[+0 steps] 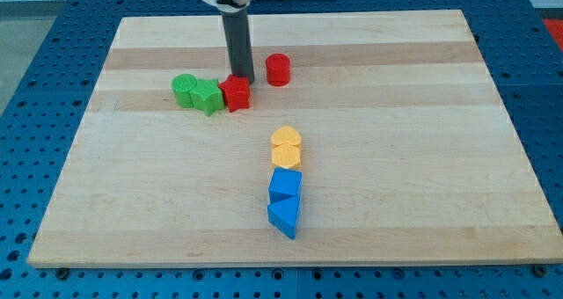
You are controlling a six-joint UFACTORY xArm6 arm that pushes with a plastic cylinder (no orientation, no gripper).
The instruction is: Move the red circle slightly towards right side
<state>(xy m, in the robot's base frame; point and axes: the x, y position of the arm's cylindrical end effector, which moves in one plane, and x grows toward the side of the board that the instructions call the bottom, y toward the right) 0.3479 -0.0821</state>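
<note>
Sitting near the board's top centre, the red circle is lying just right of my tip, which carries no pincer. A red star-like block and two green blocks are crowding its lower left; bare wood is stretching rightward.

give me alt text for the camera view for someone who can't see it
My tip rests on a wooden board just behind a red star block and to the left of the red circle. Two green blocks sit left of the star; two yellow blocks and two blue blocks line up toward the view's bottom.
</note>
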